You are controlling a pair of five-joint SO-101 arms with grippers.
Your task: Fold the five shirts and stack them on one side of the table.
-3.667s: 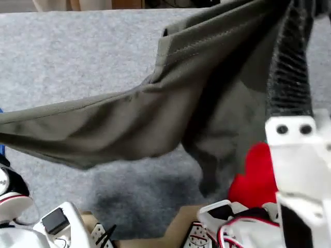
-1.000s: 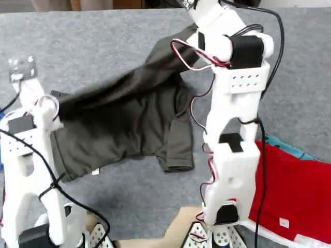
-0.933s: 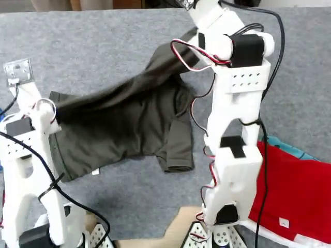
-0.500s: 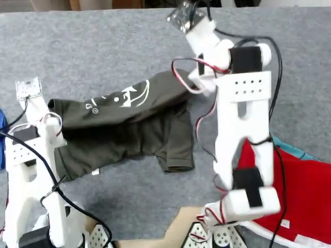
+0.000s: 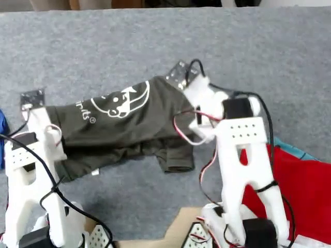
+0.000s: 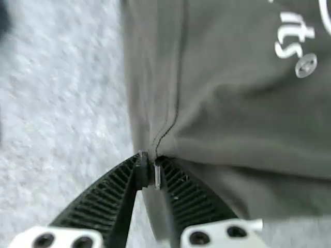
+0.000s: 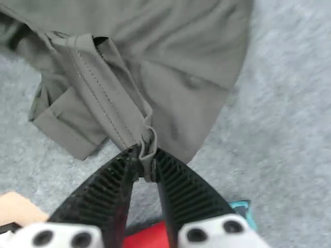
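White plastic left arm [image 5: 26,173] and right arm [image 5: 245,155] carry black servo blocks [image 5: 237,107], red-white-black cables [image 5: 176,121] and black ribbed end effector fingers [image 6: 103,201].

1. The olive-green cotton T-shirt [image 5: 124,121], earlier stretched aloft between both pairs of jaws, now lies doubled over on the grey felt table [image 5: 77,41], white print up.
2. The right gripper [image 7: 145,160] has come down and nearer, bringing the hem pinched between its jaws.
3. The left gripper [image 6: 149,168] has sunk far with its seam.
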